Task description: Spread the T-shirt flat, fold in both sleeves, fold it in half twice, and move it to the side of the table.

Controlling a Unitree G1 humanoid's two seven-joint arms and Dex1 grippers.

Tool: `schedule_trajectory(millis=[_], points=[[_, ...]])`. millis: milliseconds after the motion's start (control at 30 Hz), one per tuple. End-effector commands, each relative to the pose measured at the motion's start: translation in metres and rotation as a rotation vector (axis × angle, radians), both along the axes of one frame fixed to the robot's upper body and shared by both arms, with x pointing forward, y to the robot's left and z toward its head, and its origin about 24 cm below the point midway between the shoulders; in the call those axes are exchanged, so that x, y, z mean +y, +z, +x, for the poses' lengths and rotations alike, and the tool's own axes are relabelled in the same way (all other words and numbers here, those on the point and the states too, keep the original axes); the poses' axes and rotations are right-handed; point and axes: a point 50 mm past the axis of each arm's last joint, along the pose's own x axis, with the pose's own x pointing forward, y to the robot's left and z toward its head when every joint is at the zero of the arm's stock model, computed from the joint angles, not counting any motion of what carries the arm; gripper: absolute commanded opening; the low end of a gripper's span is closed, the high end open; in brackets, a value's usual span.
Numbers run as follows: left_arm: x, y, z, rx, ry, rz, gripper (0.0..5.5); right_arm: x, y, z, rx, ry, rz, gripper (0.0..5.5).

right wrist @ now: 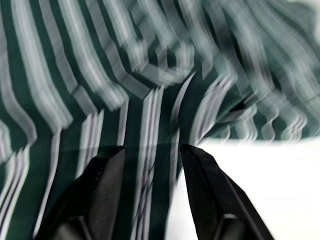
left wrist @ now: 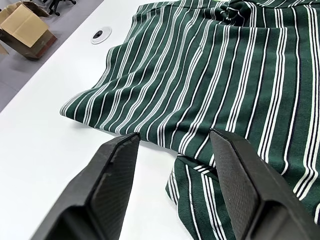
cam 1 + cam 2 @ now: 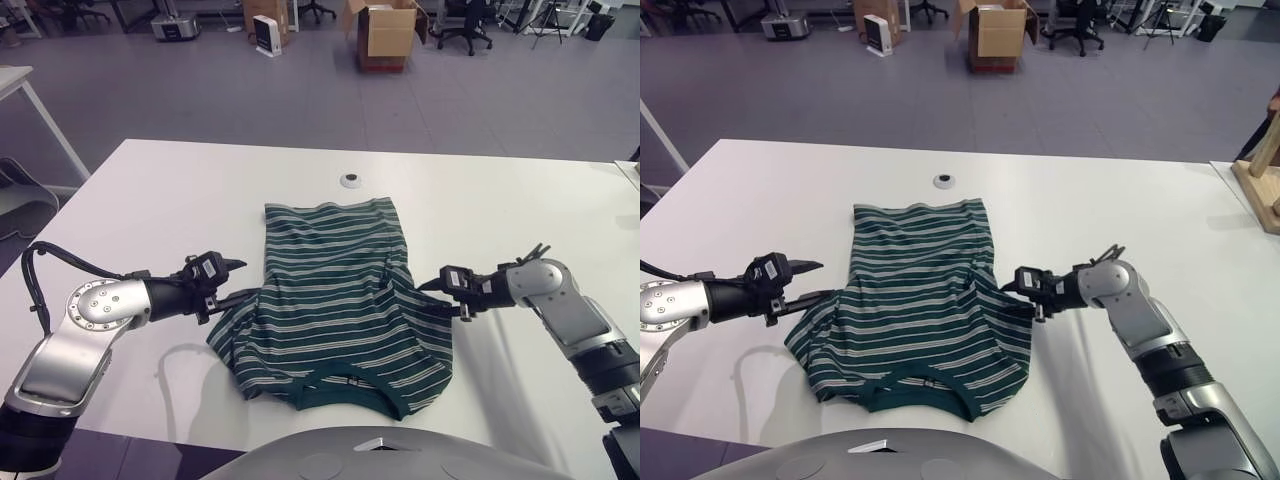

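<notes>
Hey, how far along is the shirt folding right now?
Early. The T-shirt lies roughly spread but wrinkled in the middle of the table. The left gripper and right gripper, both open, sit at its sleeve edges. Sleeve folds, both halvings and the move aside remain.

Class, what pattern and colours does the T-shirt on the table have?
The T-shirt is dark green with white stripes, clearest in the left wrist view.

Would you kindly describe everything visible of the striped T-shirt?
The T-shirt is dark green with thin white stripes, soft and knit-looking. It lies on the white table, collar toward the robot, hem at the far end, wrinkled on the right. The open left gripper is beside its left sleeve, the open right gripper at its right edge.
</notes>
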Motion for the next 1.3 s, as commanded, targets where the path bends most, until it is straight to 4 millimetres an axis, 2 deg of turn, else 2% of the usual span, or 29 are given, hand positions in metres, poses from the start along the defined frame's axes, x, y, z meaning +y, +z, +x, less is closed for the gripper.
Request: schedule_trajectory(millis=[33,167,267,333,433,500,567,700,1000,1133,1300], points=[[0.003,-0.014,-0.011,0.016,0.084,0.018,2.55,-0.025,-0.008,-0.017,0.054,-0.024,-0.088,2.02],[0.012,-0.014,-0.013,-0.027,0.283,-0.037,2.55,-0.047,-0.018,-0.038,0.093,-0.084,-0.181,2.02],[0.014,-0.014,-0.039,0.042,0.460,-0.177,2.55,-0.048,-0.010,-0.051,0.091,-0.195,-0.067,2.02],[0.014,-0.017,-0.053,0.094,0.556,-0.234,2.55,-0.040,-0.005,-0.046,0.035,-0.272,0.022,2.02],[0.006,-0.044,-0.089,0.292,0.720,-0.279,2.55,-0.026,0.018,-0.028,-0.063,-0.478,0.314,2.02],[-0.001,-0.061,-0.103,0.376,0.780,-0.287,2.55,-0.027,0.026,-0.022,-0.086,-0.570,0.420,2.02],[-0.006,-0.077,-0.110,0.432,0.837,-0.312,2.55,-0.032,0.028,-0.018,-0.099,-0.625,0.443,2.02],[-0.011,-0.089,-0.112,0.466,0.868,-0.334,2.43,-0.036,0.029,-0.015,-0.110,-0.663,0.447,2.10],[-0.016,-0.093,-0.106,0.420,0.896,-0.401,0.78,-0.037,0.025,-0.008,-0.136,-0.694,0.448,2.10],[-0.024,-0.075,-0.097,0.378,0.839,-0.587,0.01,-0.037,0.022,-0.009,-0.137,-0.701,0.446,2.10],[-0.015,-0.044,-0.092,0.331,0.679,-0.612,0.01,-0.044,0.016,-0.012,-0.131,-0.719,0.420,2.10]])
